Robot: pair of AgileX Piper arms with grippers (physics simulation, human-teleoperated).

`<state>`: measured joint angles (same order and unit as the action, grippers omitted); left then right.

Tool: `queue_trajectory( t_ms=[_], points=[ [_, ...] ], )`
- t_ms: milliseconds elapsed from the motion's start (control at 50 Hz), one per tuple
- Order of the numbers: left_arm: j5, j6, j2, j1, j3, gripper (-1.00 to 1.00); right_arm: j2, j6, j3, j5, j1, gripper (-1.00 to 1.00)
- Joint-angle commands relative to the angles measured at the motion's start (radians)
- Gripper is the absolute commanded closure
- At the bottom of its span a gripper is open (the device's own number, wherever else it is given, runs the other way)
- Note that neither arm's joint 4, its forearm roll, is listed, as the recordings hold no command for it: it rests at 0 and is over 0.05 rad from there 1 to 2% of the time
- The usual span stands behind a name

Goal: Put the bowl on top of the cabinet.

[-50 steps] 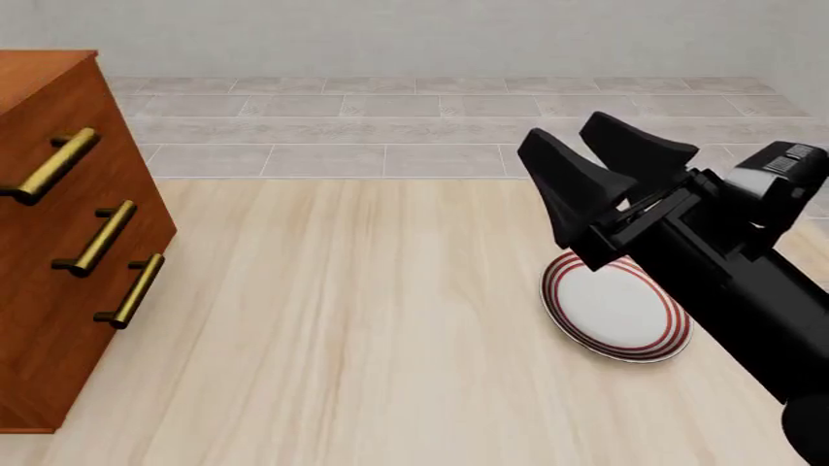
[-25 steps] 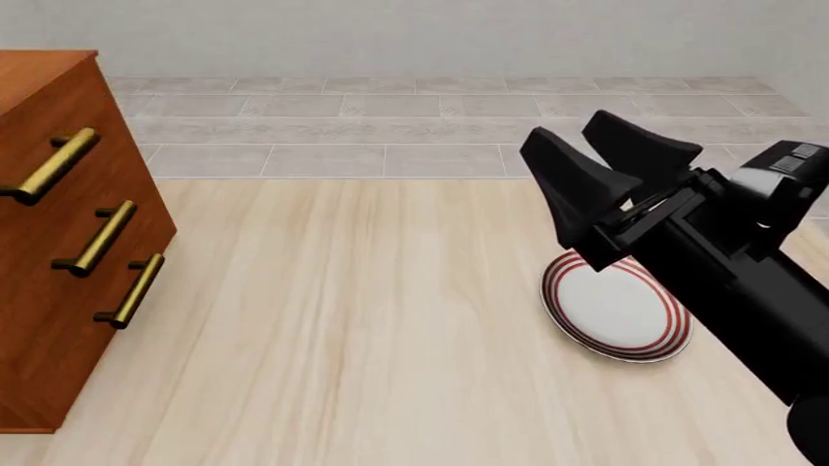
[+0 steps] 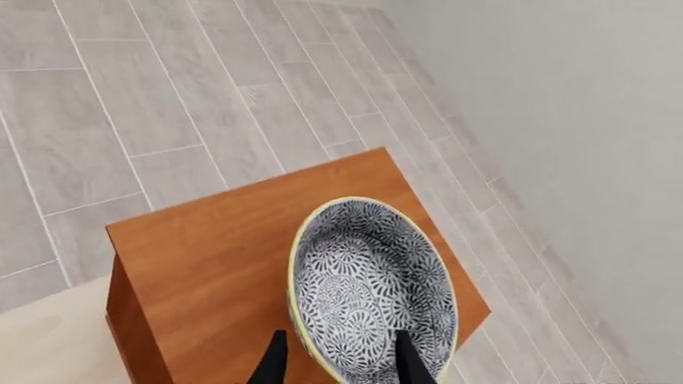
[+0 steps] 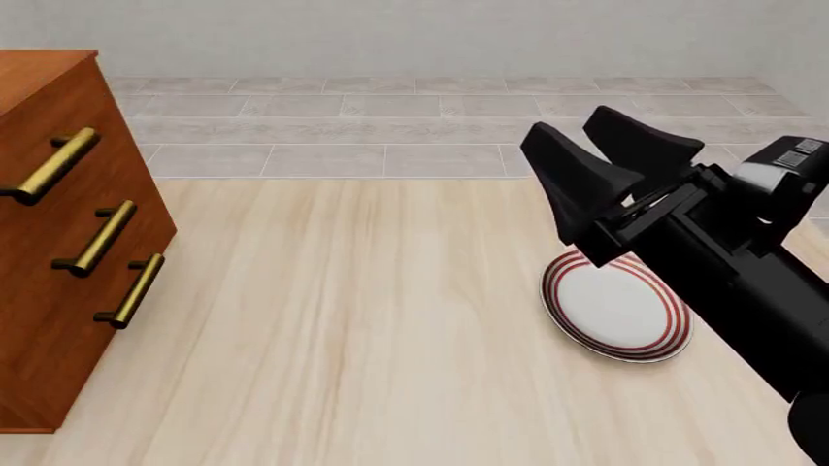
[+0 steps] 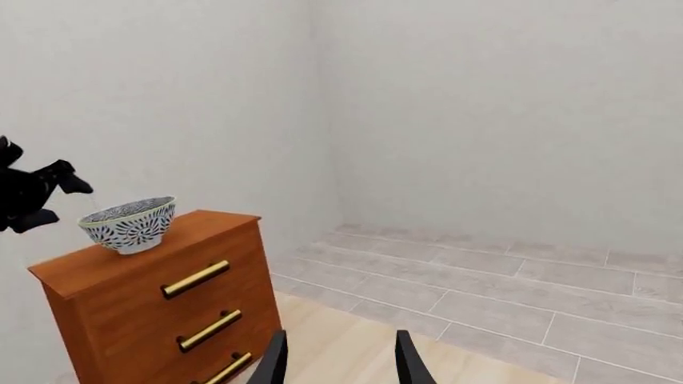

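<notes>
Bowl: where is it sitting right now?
The bowl sits upright on top of the cabinet, near its back edge by the wall; the left gripper is just beside it, apart in the right wrist view.

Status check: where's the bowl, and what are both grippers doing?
Bowl sits upright on cabinet top. Left gripper open beside it. Right gripper open, empty. Nothing in the way.

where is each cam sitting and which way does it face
Left wrist: above the reddish-brown wooden cabinet, looking down into the blue-patterned bowl; own fingertips show.
Front: behind the arms, facing forward over the red-ringed white plate; right gripper shows.
Right wrist: faces the cabinet's front; fingertips and left gripper show.
Wrist views share bowl and cabinet.
</notes>
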<state>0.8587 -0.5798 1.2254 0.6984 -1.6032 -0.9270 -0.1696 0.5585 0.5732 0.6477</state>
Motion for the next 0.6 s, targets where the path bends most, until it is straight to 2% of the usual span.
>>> queue_trajectory(
  t_ms=[20, 360, 600],
  points=[
    [0.029, -0.017, -0.013, -0.024, -0.047, -1.00, 0.003, 0.002, 0.001, -0.003, 0.001, -1.00],
    [0.056, -0.009, -0.040, -0.019, -0.115, -1.00, 0.014, 0.001, 0.000, -0.010, 0.000, -1.00],
    [0.069, -0.020, -0.057, -0.067, -0.133, -1.00, 0.023, 0.004, -0.001, -0.014, 0.001, -1.00]
  ],
)
